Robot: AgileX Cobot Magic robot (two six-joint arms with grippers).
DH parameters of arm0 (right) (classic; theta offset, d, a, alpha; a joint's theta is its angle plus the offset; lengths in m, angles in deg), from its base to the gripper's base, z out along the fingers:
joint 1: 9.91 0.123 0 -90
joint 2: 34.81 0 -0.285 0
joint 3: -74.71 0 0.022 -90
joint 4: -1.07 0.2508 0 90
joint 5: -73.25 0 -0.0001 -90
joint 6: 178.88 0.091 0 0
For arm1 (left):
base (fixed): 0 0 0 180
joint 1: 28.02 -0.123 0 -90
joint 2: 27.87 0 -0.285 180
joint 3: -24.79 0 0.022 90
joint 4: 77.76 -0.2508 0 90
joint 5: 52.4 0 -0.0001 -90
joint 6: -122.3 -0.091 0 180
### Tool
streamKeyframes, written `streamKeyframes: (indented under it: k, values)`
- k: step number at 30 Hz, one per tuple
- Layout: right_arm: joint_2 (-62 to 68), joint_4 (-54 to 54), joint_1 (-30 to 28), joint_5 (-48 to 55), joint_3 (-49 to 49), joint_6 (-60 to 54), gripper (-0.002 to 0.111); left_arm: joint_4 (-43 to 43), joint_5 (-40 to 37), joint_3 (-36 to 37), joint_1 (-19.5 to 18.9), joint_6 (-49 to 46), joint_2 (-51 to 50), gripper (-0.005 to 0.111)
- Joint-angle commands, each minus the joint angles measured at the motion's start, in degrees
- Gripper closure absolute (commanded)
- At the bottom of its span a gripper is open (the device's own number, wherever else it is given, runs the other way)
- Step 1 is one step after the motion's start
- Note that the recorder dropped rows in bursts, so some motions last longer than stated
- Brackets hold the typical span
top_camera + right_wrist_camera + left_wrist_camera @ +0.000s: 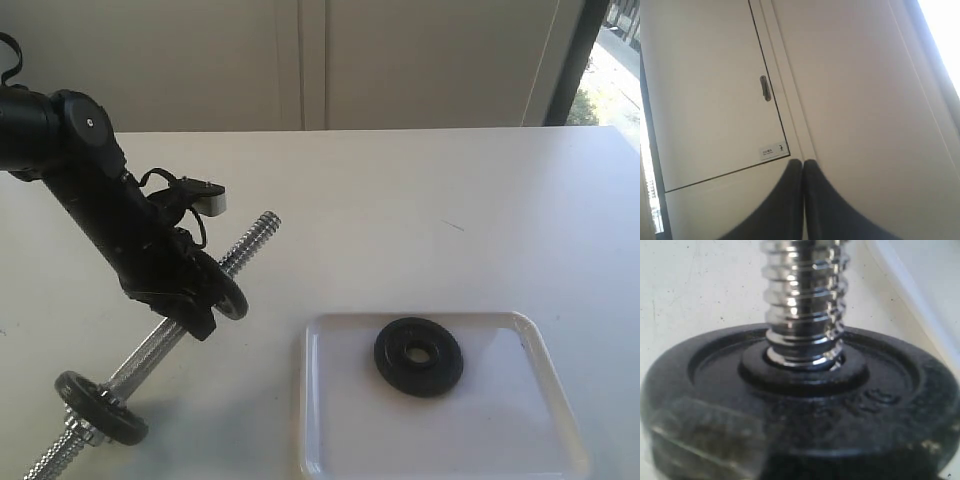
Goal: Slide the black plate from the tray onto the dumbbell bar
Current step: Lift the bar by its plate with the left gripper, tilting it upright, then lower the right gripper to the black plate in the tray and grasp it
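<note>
Black plate (pixel 418 356): lying flat inside the tray (pixel 330 440), toward its far side, at the near right of the surface (pixel 420 190). Nothing is touching it.

Dumbbell bar (pixel 250 243): running from near left toward the far middle, its far threaded end sticking out free. One disc (pixel 100 408) is sitting close to the near end. A second disc (pixel 233 290) is sitting close to the far end, and the left wrist view is showing the thread passing through its hub (pixel 805 365).

Left gripper (pixel 208 305): reaching down onto the bar right at the second disc, seemingly bracing it. The jaws are hiding behind the wrist in the exterior view and blurring out in the wrist view, so I cannot tell how far they are spreading or what they are pinching.

Right gripper (pixel 803 165): not showing in the exterior view, facing a cupboard door (pixel 715 100). Its jaws are pressing together and carrying nothing.

Step in hand: judged to be the opening, with the bar being steadied and the black plate not yet picked up.

Next move is calling for the right gripper coming down to the tray, spreading its jaws over the plate's edge, tipping the plate upright and lining its hole with the free far end.
</note>
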Motion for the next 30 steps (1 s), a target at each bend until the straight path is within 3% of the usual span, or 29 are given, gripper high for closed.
streamKeyframes:
  k: [1,6,11,17,20,26,30]
  values:
    - [-0.2,-0.5,0.3,-1.0,0.1,3.9,0.108,5.3,-2.9,-0.7,0.2,-0.8,2.7,0.107]
    - [-0.2,-2.0,0.3,2.3,-2.3,4.1,0.108,5.3,-3.0,-0.7,0.2,-0.8,2.7,0.107]
    - [1.3,-1.7,0.3,26.3,-9.4,6.6,0.108,5.3,-3.5,-0.7,0.2,-1.2,2.7,0.107]
    - [20.0,0.0,0.6,44.3,-20.3,5.3,0.108,5.3,-3.9,-0.7,0.2,-2.0,2.7,0.107]
    - [33.2,4.7,1.8,55.1,-27.4,-3.6,0.108,5.3,-3.9,-0.7,0.2,-3.0,2.7,0.107]
    - [56.3,26.5,5.1,66.1,-38.4,-35.6,0.108,5.3,-3.8,-0.7,0.2,-3.4,2.7,0.107]
    - [66.4,23.9,8.5,67.1,-43.9,-38.5,0.108,5.3,-3.8,-0.7,0.2,-6.0,2.7,0.107]
